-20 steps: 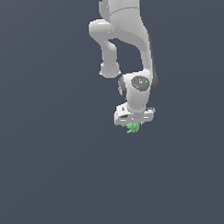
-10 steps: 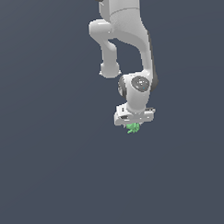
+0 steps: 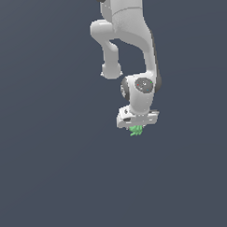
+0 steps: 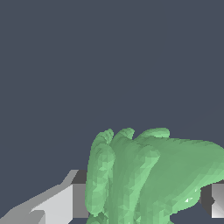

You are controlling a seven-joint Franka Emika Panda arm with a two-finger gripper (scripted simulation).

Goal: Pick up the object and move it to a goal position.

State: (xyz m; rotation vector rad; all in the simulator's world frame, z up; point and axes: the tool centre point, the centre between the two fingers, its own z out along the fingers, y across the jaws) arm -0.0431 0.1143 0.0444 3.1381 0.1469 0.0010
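Tool (image 3: 137, 125) looks clamped on the green object (image 3: 136, 130), fingers either side in wrist view. Carry w/ slow, steady moves, firm grip, no jerks.

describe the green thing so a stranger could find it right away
Follow the white robot arm down to its claw. The green object sits between the claw's fingers, poking out below. It is the only bright, lobed, leafy-looking thing against the plain dark grey background.

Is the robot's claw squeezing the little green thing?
Yes, shut on it: the gripper has a finger on each side of the green object.
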